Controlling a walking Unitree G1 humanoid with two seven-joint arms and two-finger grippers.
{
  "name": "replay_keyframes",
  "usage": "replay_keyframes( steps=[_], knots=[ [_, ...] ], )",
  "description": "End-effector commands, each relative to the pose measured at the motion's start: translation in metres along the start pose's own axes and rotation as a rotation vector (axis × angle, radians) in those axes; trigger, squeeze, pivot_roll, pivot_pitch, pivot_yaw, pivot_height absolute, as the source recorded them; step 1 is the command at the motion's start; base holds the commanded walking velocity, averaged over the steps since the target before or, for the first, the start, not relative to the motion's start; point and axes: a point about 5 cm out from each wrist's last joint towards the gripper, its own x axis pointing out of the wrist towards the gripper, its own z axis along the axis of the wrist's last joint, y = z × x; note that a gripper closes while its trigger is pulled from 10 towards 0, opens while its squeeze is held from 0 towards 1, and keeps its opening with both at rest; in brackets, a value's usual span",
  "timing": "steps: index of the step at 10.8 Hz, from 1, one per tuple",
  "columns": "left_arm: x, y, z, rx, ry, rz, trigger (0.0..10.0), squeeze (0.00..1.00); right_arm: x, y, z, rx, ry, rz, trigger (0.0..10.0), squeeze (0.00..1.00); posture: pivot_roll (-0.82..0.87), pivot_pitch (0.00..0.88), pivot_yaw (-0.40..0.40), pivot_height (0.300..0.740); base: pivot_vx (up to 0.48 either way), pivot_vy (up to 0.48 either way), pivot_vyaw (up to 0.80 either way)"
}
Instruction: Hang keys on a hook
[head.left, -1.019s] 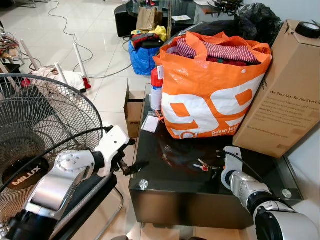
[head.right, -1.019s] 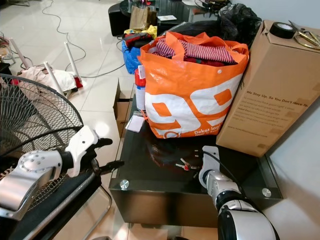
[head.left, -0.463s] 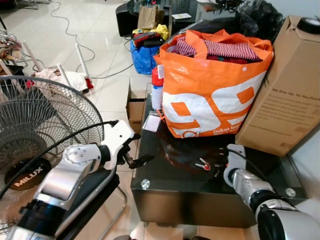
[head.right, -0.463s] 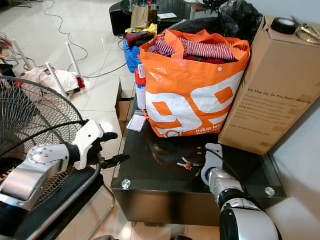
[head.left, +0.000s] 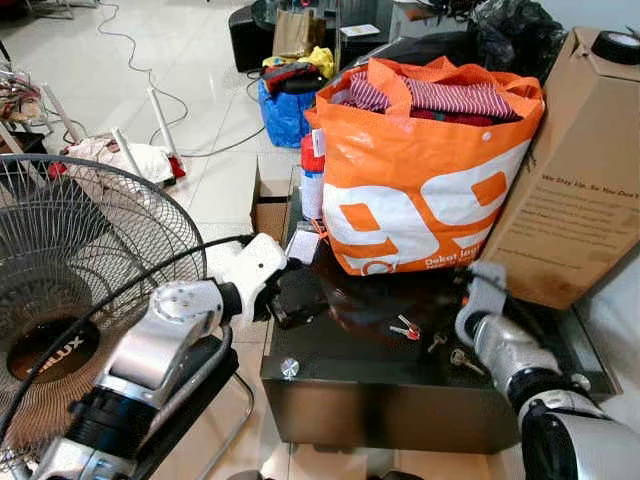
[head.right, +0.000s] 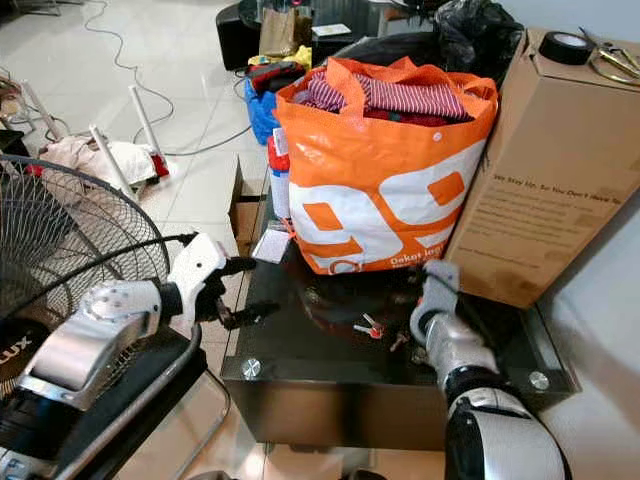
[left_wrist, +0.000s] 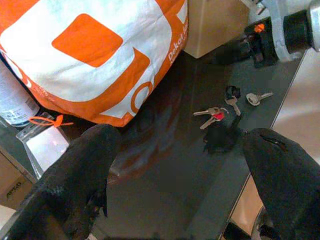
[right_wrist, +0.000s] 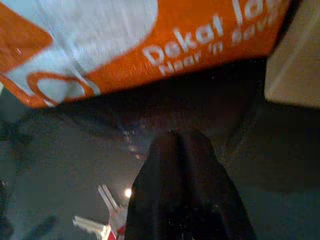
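Keys (head.left: 408, 329) with a red tag lie loose on the dark glass tabletop (head.left: 380, 385), in front of an orange shopping bag (head.left: 420, 190) stuffed with clothes. Left claw (left_wrist: 175, 175) hovers over the tabletop's left edge, fingers spread wide. Right claw (right_wrist: 187, 195), fingers pressed together, hangs just beside the keys, near a cardboard box (head.left: 580, 180)

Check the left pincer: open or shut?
Open. The left pincer shows two black fingers spread wide above the dark glass table.
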Motion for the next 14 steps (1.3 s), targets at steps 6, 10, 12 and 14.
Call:
replay_keyframes(
  steps=[6,10,12,14],
  knots=[
    [0.015,-0.017,-0.015,-0.028,0.068,-0.156,10.0,0.00,-0.008,-0.022,-0.031,-0.129,0.165,-0.167,10.0,1.00,-0.09,0.000,0.011,0.740,0.000,0.000,0.00],
    [0.007,-0.018,-0.020,-0.030,0.096,-0.174,10.0,0.00,-0.011,-0.023,-0.039,-0.016,0.165,-0.085,10.0,1.00,-0.07,0.000,-0.002,0.740,0.000,0.000,0.00],
    [0.002,-0.020,-0.023,-0.038,0.106,-0.175,10.0,0.00,-0.014,-0.027,-0.048,-0.044,0.204,-0.119,10.0,1.00,-0.06,0.000,-0.006,0.740,0.000,0.000,0.00],
    [-0.004,-0.021,-0.025,-0.043,0.116,-0.176,10.0,0.00,-0.015,-0.027,-0.052,-0.048,0.220,-0.133,10.0,0.00,-0.04,0.000,-0.002,0.740,0.000,0.000,0.00]
  ],
)
